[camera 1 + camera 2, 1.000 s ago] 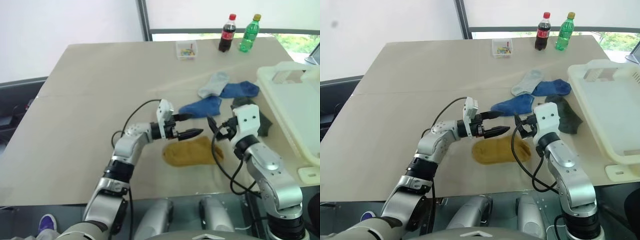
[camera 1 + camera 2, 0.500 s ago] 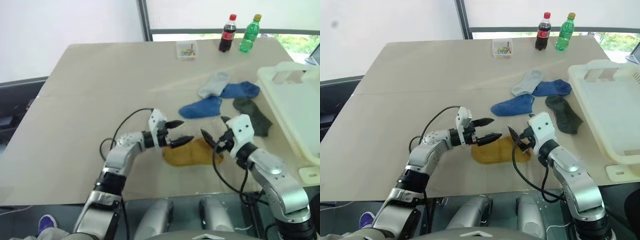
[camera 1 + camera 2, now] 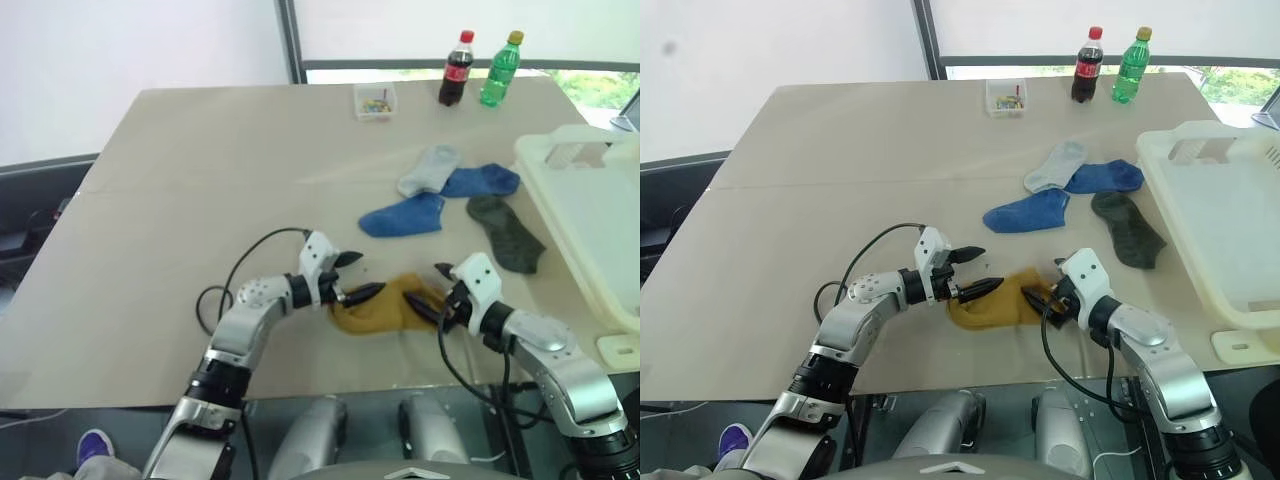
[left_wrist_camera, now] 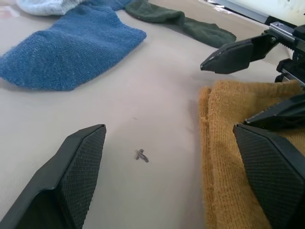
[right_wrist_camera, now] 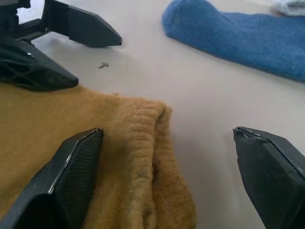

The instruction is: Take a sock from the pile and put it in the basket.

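Observation:
The mustard-yellow sock (image 3: 385,308) lies slightly bunched near the table's front edge, apart from the pile (image 3: 455,195) of light grey, blue and dark socks behind it. My left gripper (image 3: 366,274) is low at the sock's left end, open. In the left wrist view one finger sits over the sock (image 4: 224,162) and the other over bare table. My right gripper (image 3: 428,288) is open at the sock's right end, straddling its folded edge (image 5: 143,138). The two grippers face each other across the sock. The cream-white basket (image 3: 560,145) stands at the right edge.
A small clear box of coloured bits (image 3: 373,100), a cola bottle (image 3: 453,68) and a green bottle (image 3: 500,68) stand at the far edge. A blue sock (image 3: 405,215) and a dark sock (image 3: 505,232) lie just behind the grippers. Wide bare tabletop spreads to the left.
Both grippers have come down from above the table to the yellow sock's two ends, staying open. The sock looks a little more bunched between them.

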Controlling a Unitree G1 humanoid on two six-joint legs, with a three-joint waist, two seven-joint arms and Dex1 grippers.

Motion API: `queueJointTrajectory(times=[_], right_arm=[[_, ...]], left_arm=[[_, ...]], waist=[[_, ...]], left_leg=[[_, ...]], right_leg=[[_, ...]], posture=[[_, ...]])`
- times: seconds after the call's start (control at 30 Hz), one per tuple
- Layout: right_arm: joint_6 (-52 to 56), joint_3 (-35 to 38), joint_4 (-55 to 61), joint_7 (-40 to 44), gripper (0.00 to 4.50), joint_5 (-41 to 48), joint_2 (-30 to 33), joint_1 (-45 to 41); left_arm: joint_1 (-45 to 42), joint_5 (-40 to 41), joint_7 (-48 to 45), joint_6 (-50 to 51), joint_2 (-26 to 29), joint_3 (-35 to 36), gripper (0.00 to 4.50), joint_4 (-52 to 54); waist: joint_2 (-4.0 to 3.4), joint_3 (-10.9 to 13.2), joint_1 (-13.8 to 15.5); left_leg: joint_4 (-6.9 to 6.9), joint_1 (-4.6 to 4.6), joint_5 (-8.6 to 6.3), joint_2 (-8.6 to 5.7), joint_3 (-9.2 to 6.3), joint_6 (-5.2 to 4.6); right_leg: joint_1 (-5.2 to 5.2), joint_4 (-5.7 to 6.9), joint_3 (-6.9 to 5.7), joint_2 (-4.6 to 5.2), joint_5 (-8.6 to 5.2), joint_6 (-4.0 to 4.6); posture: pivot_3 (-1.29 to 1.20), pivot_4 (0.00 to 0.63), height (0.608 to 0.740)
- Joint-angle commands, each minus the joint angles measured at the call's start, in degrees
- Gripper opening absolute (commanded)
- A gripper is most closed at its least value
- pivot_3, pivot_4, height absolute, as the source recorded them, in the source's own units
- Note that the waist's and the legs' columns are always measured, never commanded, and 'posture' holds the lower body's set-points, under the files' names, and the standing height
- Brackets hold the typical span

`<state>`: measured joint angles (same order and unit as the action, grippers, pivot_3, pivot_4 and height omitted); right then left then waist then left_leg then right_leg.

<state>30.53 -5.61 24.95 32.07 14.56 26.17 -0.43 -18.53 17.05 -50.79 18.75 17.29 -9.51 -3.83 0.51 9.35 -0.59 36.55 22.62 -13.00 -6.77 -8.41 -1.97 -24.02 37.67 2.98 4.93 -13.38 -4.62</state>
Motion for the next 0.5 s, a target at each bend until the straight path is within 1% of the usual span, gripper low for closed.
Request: queueJointTrajectory(times=[0.03, 0.1, 0.17, 0.27, 0.37, 0.47, 0.5], right_arm=[[-1.46, 1.01, 4.17, 1.30, 4.46, 0.99, 1.21, -0.09], [-1.23, 1.30, 5.77, 1.13, 4.46, 0.91, 1.79, -0.13], [-0.37, 2.06, 7.48, 0.98, 4.46, 1.88, 1.98, -0.34], [-0.20, 2.80, 8.85, 1.32, 4.46, 2.07, 3.10, -0.36], [-0.40, 3.46, 10.18, 2.41, 4.46, 2.47, 4.97, 0.82], [-0.01, 4.15, 11.53, 3.47, 3.69, 3.89, 6.29, 2.70], [-0.03, 4.07, 11.83, 3.92, 3.10, 3.97, 6.83, 3.31]], left_arm=[[0.68, 2.96, -1.17, -0.75, 0.49, 1.91, 4.50, 4.88], [0.89, 7.23, -2.77, 1.02, 0.73, 4.00, 4.50, 7.76], [1.50, 10.13, -6.72, 1.88, 2.85, 4.30, 4.50, 10.65], [2.12, 10.53, -10.93, 1.27, 6.06, 3.05, 4.50, 12.45], [2.47, 10.82, -13.40, 1.65, 7.99, 1.47, 4.50, 13.25], [2.96, 10.09, -15.10, 1.43, 8.95, -0.55, 4.50, 13.22], [2.98, 9.41, -15.54, 0.91, 9.08, -1.35, 4.50, 12.70]], waist=[[0.00, 0.00, -0.01], [0.01, 0.01, 0.00], [0.00, 0.01, -0.02], [-0.01, 0.00, -0.05], [0.00, 0.01, 0.04], [0.00, 0.01, 0.20], [0.00, 0.01, 0.22]], left_leg=[[0.00, 0.00, 0.00, 0.00, 0.00, 0.00], [0.00, 0.02, 0.00, 0.00, -0.01, 0.00], [0.00, 0.02, 0.00, 0.01, -0.03, 0.00], [-0.01, 0.02, 0.00, 0.02, -0.03, 0.00], [0.00, 0.02, -0.01, 0.00, -0.01, -0.01], [0.00, 0.02, -0.02, 0.01, -0.06, -0.02], [0.00, 0.02, -0.02, 0.01, -0.08, -0.02]], right_leg=[[0.00, 0.00, 0.00, 0.00, 0.00, 0.00], [-0.02, 0.00, 0.00, 0.00, 0.00, 0.00], [-0.02, 0.00, -0.02, 0.01, 0.00, 0.00], [-0.01, 0.00, -0.03, 0.00, -0.01, 0.01], [0.02, -0.03, -0.03, 0.01, 0.00, 0.00], [0.03, -0.06, -0.08, 0.01, -0.01, 0.01], [0.04, -0.06, -0.10, 0.02, -0.01, 0.01]], posture=[[0.00, 0.150, 0.740], [0.00, 0.150, 0.740], [0.00, 0.150, 0.740], [0.00, 0.150, 0.740], [0.00, 0.150, 0.740], [0.00, 0.150, 0.740], [0.00, 0.150, 0.740]])
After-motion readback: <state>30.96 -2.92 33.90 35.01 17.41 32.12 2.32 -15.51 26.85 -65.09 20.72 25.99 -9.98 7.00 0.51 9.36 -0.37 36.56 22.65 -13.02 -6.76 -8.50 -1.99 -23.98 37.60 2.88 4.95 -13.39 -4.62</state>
